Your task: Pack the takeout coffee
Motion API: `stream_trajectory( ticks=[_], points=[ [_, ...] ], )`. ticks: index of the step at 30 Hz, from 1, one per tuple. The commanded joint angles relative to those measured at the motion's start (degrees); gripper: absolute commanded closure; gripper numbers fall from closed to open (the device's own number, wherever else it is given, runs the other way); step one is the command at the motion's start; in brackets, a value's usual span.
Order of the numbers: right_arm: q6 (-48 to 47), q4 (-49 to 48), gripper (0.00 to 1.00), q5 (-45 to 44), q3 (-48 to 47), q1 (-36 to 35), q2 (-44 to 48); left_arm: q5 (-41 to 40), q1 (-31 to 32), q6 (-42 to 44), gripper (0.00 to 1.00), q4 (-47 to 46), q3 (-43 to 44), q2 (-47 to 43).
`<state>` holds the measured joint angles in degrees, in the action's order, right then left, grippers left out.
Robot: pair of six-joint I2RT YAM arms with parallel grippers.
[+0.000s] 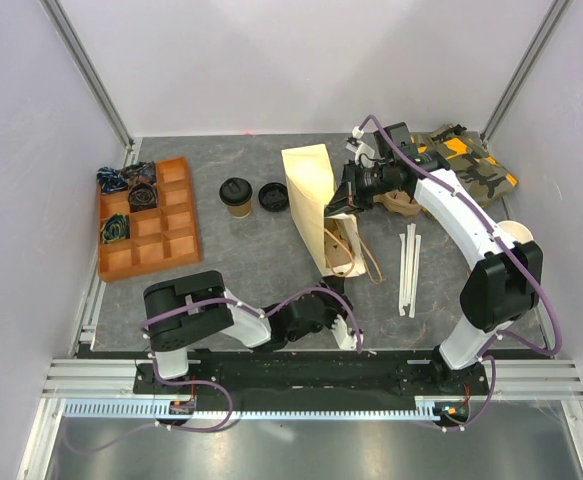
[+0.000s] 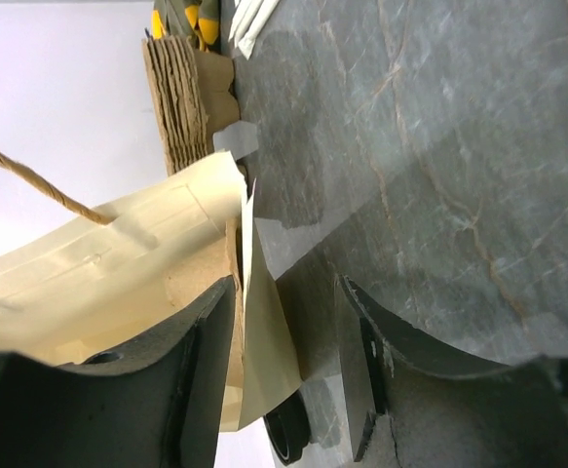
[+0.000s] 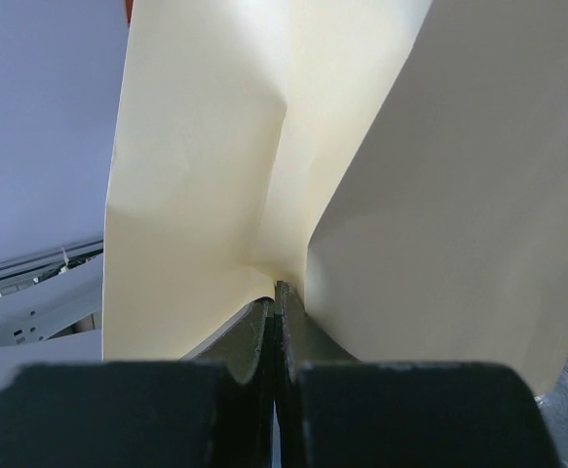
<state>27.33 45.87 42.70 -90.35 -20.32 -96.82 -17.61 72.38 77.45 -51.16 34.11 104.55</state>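
Neither gripper holds the takeout coffee (image 1: 236, 197): it stands upright on the grey table (image 1: 221, 270), lid on, with a loose black lid (image 1: 273, 195) just beside it on the right. Further right is the tan paper bag (image 1: 309, 185), tilted, its mouth and twine handles (image 1: 371, 262) towards the near edge. Right gripper (image 3: 279, 288) is pinched tight on a fold of the bag wall, holding it up. Left gripper (image 2: 288, 288) sits at the mouth with its jaws partly apart; one edge of the rim passes between them, not yet clamped. Risks, as I judge them: the right pinch is on thin paper only, so a pull could tear it or let it slip, and the bag would flop. The left jaws may catch a single layer, leaving the mouth flat. With both arms at the bag, the cup has no free gripper; letting go of either could collapse the opening.
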Motion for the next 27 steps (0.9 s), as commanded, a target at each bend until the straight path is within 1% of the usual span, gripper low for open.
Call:
stream_trajectory(
  ticks=[1,7,10,13,14,16,17,19,20,22,23,25,26,27],
  points=[
    [1.5,-0.25,1.0,0.19,0.52,-0.34,1.45,-0.41,-1.36,2.18,0.48,-5.09,1.93,1.09],
    [1.76,-0.43,1.0,0.28,0.61,-0.43,1.28,0.29,-2.33,2.79,0.48,-5.62,2.8,2.06],
    [1.67,-0.43,1.0,0.19,0.61,-0.6,1.37,0.55,-2.51,2.97,0.51,-5.88,3.16,2.58],
    [1.76,-0.43,1.0,0.19,0.78,-0.6,1.37,0.64,-2.59,2.97,0.6,-5.97,3.33,2.76],
    [1.76,-0.43,1.0,0.19,0.7,-0.6,1.28,0.56,-2.59,2.97,0.67,-5.97,3.33,2.85],
    [1.85,-0.43,1.0,0.28,0.7,-0.6,1.28,0.47,-2.59,2.88,0.76,-5.97,3.51,2.67],
    [1.76,-0.43,1.0,0.28,0.7,-0.6,1.37,0.47,-2.59,2.88,0.85,-5.8,3.42,2.24],
    [1.67,-0.43,1.0,0.28,0.7,-0.52,1.37,0.38,-2.51,2.79,0.96,-5.19,3.51,1.45],
    [1.5,-0.43,1.0,0.28,0.7,-0.6,1.37,0.38,-2.51,2.45,0.98,-3.88,3.51,0.14],
    [0.36,-0.16,1.0,0.28,0.61,-0.6,1.37,0.55,-2.42,1.83,0.98,-2.2,3.16,-1.62],
    [-0.43,-0.08,1.0,0.37,0.35,-0.6,1.45,0.73,-2.07,1.48,0.98,0.16,2.9,-2.94],
    [-2.79,0.36,1.0,0.02,0.0,-0.6,1.63,1.43,-1.8,-0.01,0.98,4.03,2.37,-7.76],
    [-3.77,0.62,1.0,-0.42,-0.7,-0.6,1.63,1.69,-1.37,-0.98,0.98,6.22,2.45,-9.61],
    [-4.65,1.32,1.0,-1.03,-1.14,-0.6,1.72,1.96,-1.1,-2.03,0.98,11.99,2.63,-13.98]
  ],
)
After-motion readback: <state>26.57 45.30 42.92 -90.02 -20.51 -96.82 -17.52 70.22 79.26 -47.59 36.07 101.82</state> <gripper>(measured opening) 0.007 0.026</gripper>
